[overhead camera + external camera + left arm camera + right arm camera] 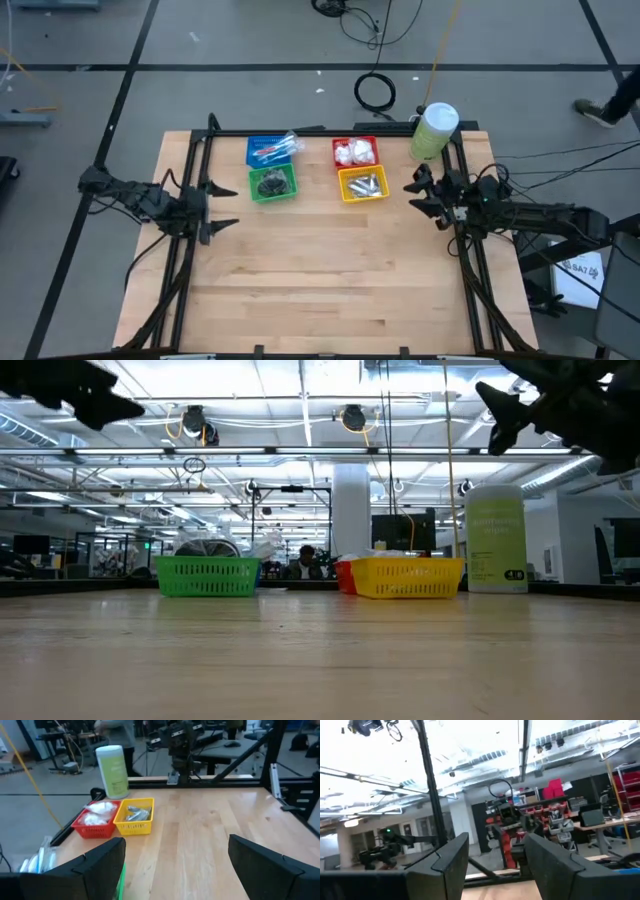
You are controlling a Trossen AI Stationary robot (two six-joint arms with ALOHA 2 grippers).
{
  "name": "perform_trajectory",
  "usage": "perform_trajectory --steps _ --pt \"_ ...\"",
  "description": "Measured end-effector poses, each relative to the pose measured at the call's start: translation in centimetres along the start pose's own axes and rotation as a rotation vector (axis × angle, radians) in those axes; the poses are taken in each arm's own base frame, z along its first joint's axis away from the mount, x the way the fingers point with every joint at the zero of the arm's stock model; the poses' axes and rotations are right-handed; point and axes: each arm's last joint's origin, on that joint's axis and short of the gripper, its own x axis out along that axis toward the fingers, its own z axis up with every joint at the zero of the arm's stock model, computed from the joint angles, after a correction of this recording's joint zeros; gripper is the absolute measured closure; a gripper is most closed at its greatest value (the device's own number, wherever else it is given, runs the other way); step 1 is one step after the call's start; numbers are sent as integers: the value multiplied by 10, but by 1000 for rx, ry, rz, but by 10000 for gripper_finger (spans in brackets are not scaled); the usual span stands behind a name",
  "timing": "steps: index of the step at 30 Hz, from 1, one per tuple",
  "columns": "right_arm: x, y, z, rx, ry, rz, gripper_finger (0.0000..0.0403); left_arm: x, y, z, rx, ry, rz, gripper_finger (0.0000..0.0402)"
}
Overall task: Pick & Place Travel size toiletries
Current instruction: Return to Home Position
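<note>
All the toiletries lie in four small baskets near the table's far edge. Toothbrushes in clear wrap [274, 149] stick out of the blue basket, and dark discs [270, 183] fill the green one [208, 575]. White packets [354, 152] sit in the red basket [95, 824]; silver tubes [136, 813] sit in the yellow one [363, 185]. My left gripper [228, 207] hangs open above the table's left side, left of the green basket, holding nothing. My right gripper [418, 192] is open and raised at the right side, beside the yellow basket, also holding nothing.
A tall pale-green canister with a white lid [434, 130] stands at the far right corner, behind my right gripper. Black frame rails [190, 190] run along the table's left and right sides. Bare wood [330, 270] fills the middle and near half of the table.
</note>
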Motion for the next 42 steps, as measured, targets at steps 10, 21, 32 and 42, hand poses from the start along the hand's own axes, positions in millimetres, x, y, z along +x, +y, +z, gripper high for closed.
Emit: perform_trajectory --steps 10,21,32,42 --pt "-4 -1 -9 -53 119 -29 219 2 5 -52 -79 -94 82 55" --pt "-7 -6 -15 -137 169 -123 219 10 4 -66 -71 -52 30 55" --pt "-21 -3 -14 -137 175 -342 219 11 12 -67 -95 -28 122 55" --pt "-38 1 -16 -208 203 -492 216 12 13 -68 -93 -15 139 55"
